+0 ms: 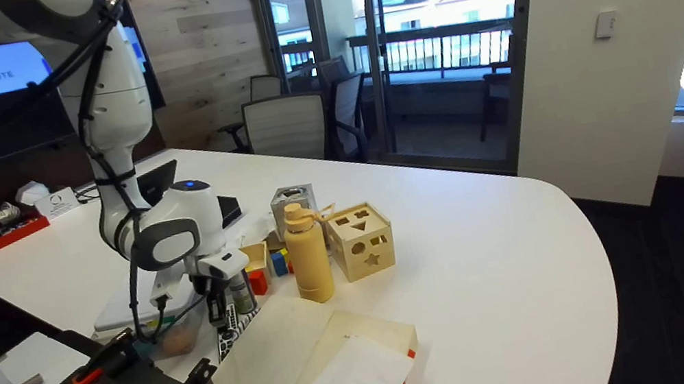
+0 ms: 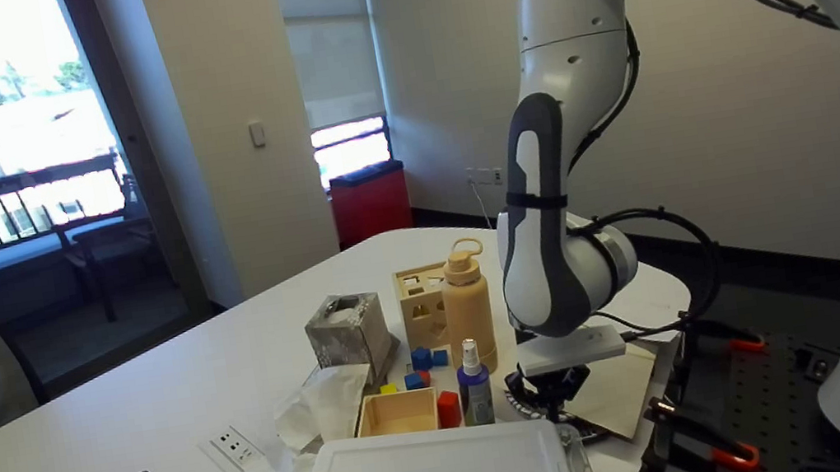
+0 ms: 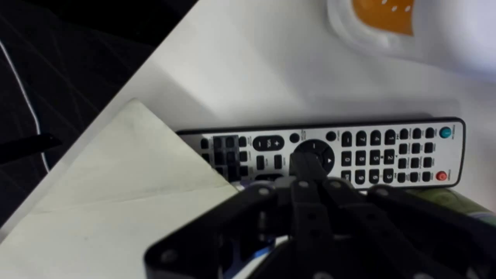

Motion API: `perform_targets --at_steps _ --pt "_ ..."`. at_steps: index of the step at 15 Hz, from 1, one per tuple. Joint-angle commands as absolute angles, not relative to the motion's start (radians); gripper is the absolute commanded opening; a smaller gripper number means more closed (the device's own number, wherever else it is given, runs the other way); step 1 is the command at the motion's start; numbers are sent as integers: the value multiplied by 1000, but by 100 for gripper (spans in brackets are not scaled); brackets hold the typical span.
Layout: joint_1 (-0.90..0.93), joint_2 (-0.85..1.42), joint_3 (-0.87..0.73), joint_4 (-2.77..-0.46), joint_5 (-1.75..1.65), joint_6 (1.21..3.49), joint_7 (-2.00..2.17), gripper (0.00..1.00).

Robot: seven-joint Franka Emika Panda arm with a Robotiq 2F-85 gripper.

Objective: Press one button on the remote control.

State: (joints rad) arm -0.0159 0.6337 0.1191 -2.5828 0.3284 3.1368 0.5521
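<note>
The remote control is seen face up on the counter, close to an edge and slanted to it. Its silver face is rimmed in black and set with black number keys, a round direction pad, partly hidden, and a volume key. A red button and a teal button are carried at the end farther from that edge; the nearer end is partly covered.

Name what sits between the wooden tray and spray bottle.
A red block lies between the wooden tray and the spray bottle in an exterior view.
</note>
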Motion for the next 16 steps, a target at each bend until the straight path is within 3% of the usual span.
perform_targets --at_steps 1,16 --pt "17 666 115 -2555 358 3125 525 0" --pt "173 714 7 -2501 364 3149 546 0"
